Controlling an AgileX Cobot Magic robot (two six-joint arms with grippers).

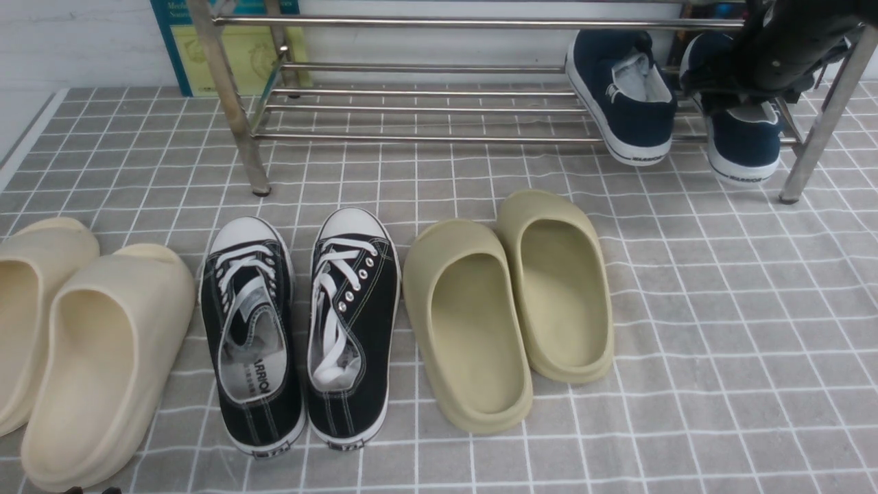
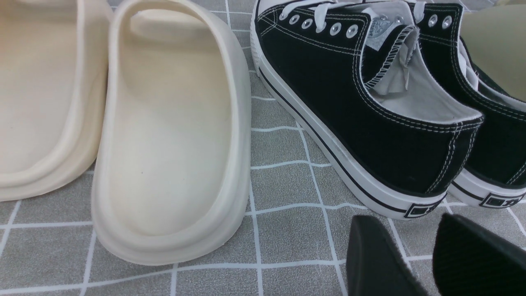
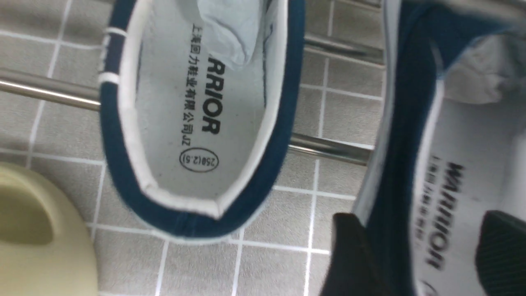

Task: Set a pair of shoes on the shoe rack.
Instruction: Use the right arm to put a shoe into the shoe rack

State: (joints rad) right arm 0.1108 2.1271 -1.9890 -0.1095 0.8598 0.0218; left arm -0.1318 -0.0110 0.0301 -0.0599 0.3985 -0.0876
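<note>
Both navy-blue shoes rest on the lowest bars of the silver shoe rack [image 1: 425, 137], at its right end, heels towards me. One shoe [image 1: 627, 103] [image 3: 197, 123] stands free. My right gripper [image 1: 737, 99] [image 3: 419, 222] hangs over the other shoe [image 1: 744, 147] [image 3: 411, 123]. Its jaws are open and straddle that shoe's side wall: one finger [image 3: 349, 255] lies against the outside, the other [image 3: 501, 246] sits inside above the insole, apart from the wall. My left gripper [image 2: 407, 222] is open and holds nothing, low over the cloth behind the heel of a black sneaker [image 2: 370, 107].
On the grey checked cloth in front of the rack lie cream slides [image 1: 82, 343], black lace-up sneakers [image 1: 302, 329] and olive slides [image 1: 507, 309]. The rack's right leg [image 1: 823, 116] stands just beside my right arm. A blue and yellow board [image 1: 226, 48] leans behind the rack.
</note>
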